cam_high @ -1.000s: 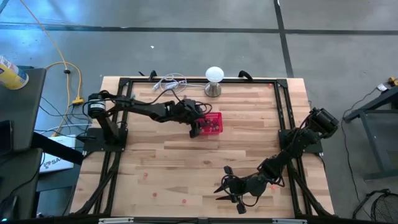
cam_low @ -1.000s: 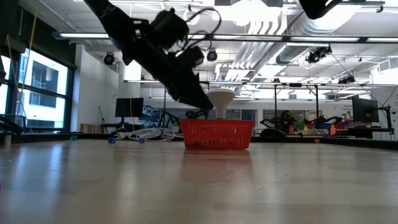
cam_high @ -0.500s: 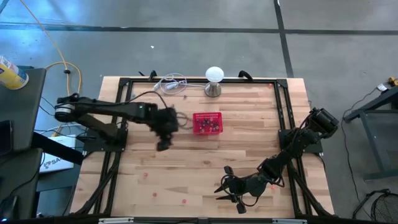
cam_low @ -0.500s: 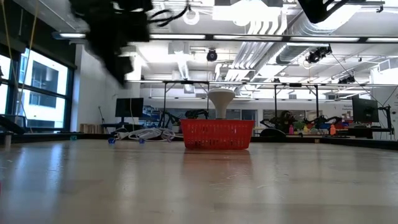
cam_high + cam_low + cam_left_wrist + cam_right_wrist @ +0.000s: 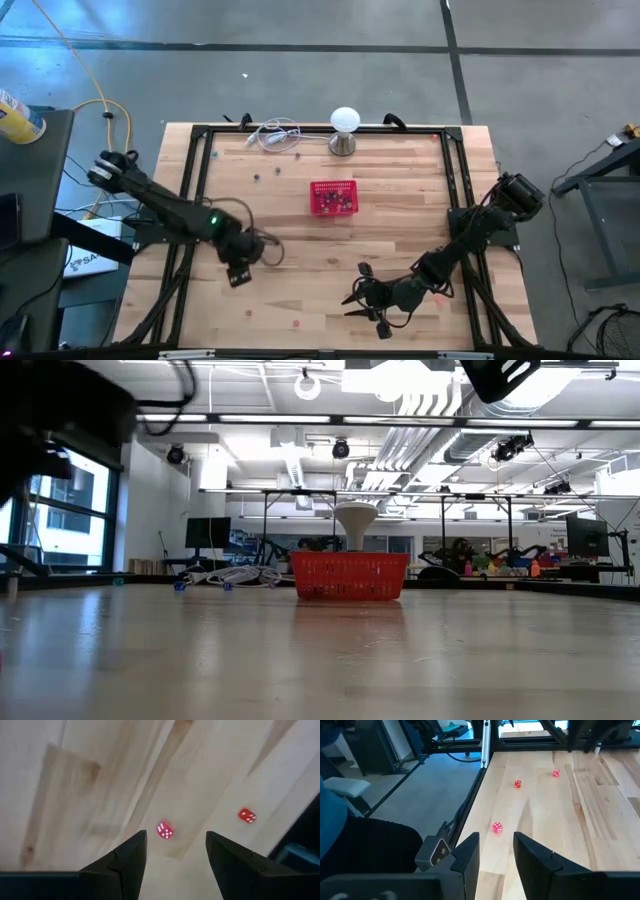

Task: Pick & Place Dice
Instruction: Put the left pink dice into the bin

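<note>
The left hand (image 5: pixel 238 273) is hovering over the front-left part of the worktop (image 5: pixel 300 260), its fingers (image 5: pixel 125 862) spread apart and holding nothing; in its wrist view a red die (image 5: pixel 165 830) is lying on the wood just ahead of the gap between them, with a second red die (image 5: pixel 246 815) farther off, so the hand is probably lining up to come down on the nearer one. The red basket (image 5: pixel 333 197) is sitting well away toward the back of the worktop, just in front of a white ball lamp (image 5: pixel 344 128), and small dark and coloured specks are showing inside it, too tiny to count. The right hand (image 5: pixel 372 312) is waiting low over the front edge of the worktop, its fingers (image 5: pixel 535 855) partly apart and empty, with three red dice (image 5: pixel 497 827) scattered on the boards ahead of it. From the level camera the left arm is only a dark blur at the corner, and a few small blue dice are visible on the wood there, left of the basket.
</note>
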Controlling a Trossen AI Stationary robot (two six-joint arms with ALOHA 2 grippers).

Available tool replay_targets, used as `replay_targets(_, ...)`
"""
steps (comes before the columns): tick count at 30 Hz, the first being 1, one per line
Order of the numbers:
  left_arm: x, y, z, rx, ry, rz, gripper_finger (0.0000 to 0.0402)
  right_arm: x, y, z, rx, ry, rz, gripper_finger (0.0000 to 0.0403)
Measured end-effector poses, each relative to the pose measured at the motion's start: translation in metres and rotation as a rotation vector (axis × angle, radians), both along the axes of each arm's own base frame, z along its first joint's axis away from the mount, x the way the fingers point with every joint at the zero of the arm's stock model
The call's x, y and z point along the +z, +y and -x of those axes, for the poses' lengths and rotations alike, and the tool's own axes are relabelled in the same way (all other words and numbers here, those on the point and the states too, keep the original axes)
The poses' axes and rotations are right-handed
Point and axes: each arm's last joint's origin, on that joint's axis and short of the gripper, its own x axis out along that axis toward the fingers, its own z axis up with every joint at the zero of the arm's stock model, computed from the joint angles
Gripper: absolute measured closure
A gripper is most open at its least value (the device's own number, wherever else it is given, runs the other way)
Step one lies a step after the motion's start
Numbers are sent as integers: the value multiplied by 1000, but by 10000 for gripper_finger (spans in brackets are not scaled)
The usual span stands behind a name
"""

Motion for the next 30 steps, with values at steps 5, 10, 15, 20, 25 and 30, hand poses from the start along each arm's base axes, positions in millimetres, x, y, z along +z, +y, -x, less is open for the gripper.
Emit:
replay_targets(5,-15,-33,18,-92,-78,-19,206,0,0,0,5,0,2,293)
replay_targets(10,-23,-50,36,-263,-162,-140,206,0,0,0,4,0,2,293)
replay_targets(15,-31,-53,46,-339,-175,-188,206,0,0,0,1,-1,-3,293)
replay_targets(20,-43,-53,54,-446,-190,-235,206,1,0,0,-2,-13,-11,293)
replay_targets(25,-49,-52,55,-473,-249,-289,206,1,0,0,-2,-13,-11,293)
replay_targets(30,-54,-53,53,-508,-239,-306,206,1,0,0,-2,-13,-12,293)
